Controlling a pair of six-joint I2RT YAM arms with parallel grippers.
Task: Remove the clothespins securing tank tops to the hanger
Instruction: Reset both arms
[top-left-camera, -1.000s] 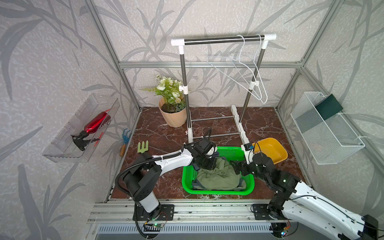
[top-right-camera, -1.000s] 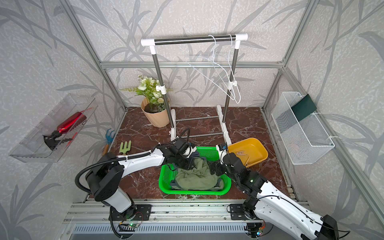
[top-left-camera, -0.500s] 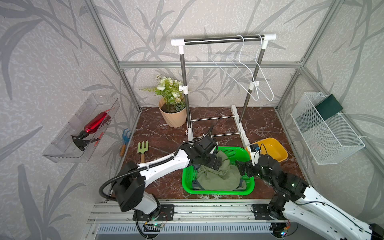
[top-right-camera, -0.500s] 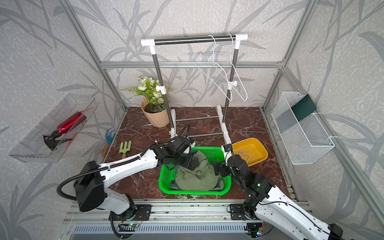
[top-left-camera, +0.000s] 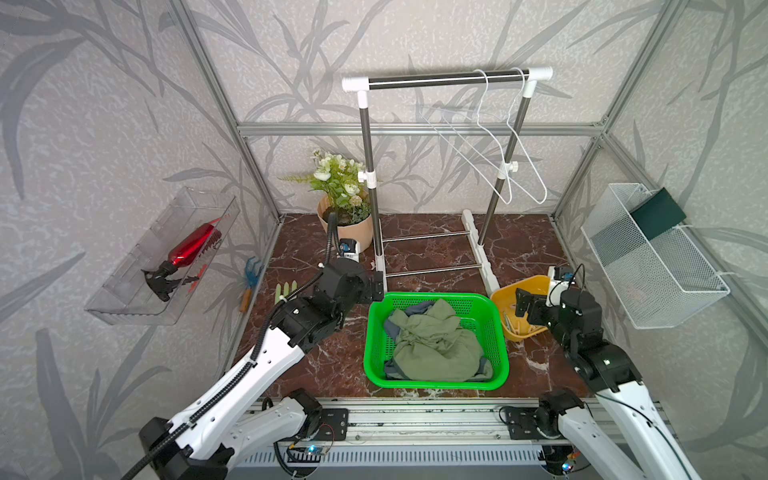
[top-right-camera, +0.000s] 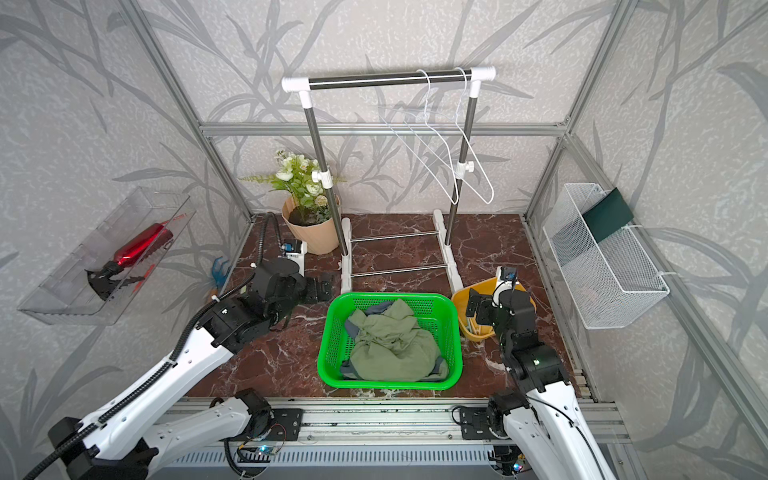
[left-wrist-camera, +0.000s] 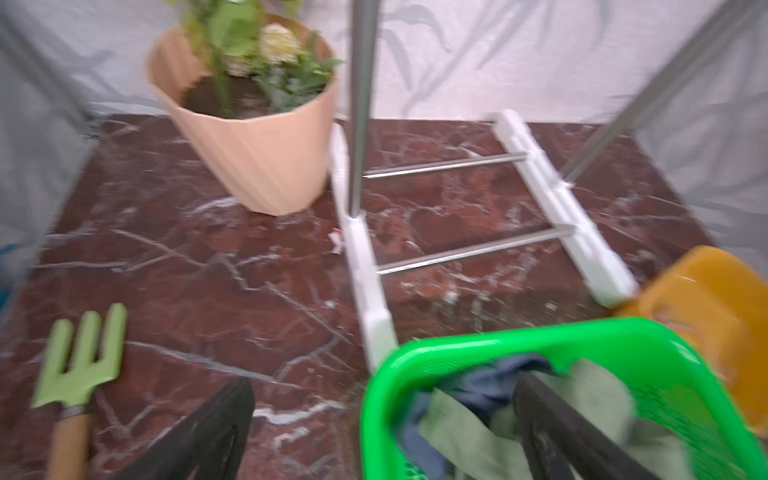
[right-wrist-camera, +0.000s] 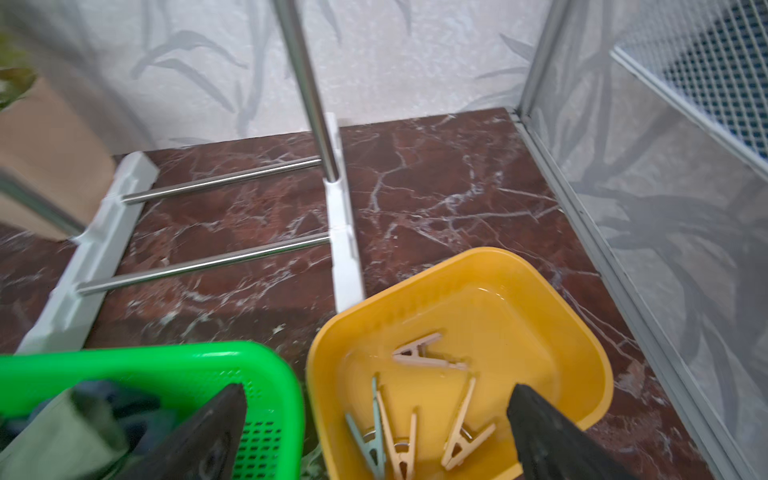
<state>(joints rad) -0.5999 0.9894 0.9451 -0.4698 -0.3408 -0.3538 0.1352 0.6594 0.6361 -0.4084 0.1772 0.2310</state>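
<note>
The clothespins (right-wrist-camera: 429, 358) lie in a little heap in the yellow tub (right-wrist-camera: 478, 266), four that I can count, none of them on a hanger. The tank tops (top-left-camera: 436, 345) are bunched up in the green basket (top-left-camera: 432, 296) just beside the tub, the olive one on top and a bit of blue cloth peeking out under it. The right hand (right-wrist-camera: 376, 390) hangs over the tub with its fingers spread wide and nothing between them. The left hand (left-wrist-camera: 384, 380) is wide too and holds nothing; it sits at the basket's far left corner, one finger over the rim, one over the tabletop (top-left-camera: 436, 257). Behind the basket stands the clothes rack (top-left-camera: 449, 80) with two bare white hangers (top-left-camera: 494, 141) on its bar. One white foot of the rack ends right at the tub's rim, the other ends at the basket's corner, so those spots are tight. A flower pot (top-left-camera: 347, 232) stands beside the rack's left pole, and a green garden fork (left-wrist-camera: 79, 357) lies near the left edge. The red-brown tabletop is bare between the rack's feet and to the right of them — there is room to move. Metal posts run along the edges, a white wire basket (top-left-camera: 648, 266) hangs on the right wall, and a clear shelf with a red spray bottle (top-left-camera: 191, 249) hangs on the left wall.
</note>
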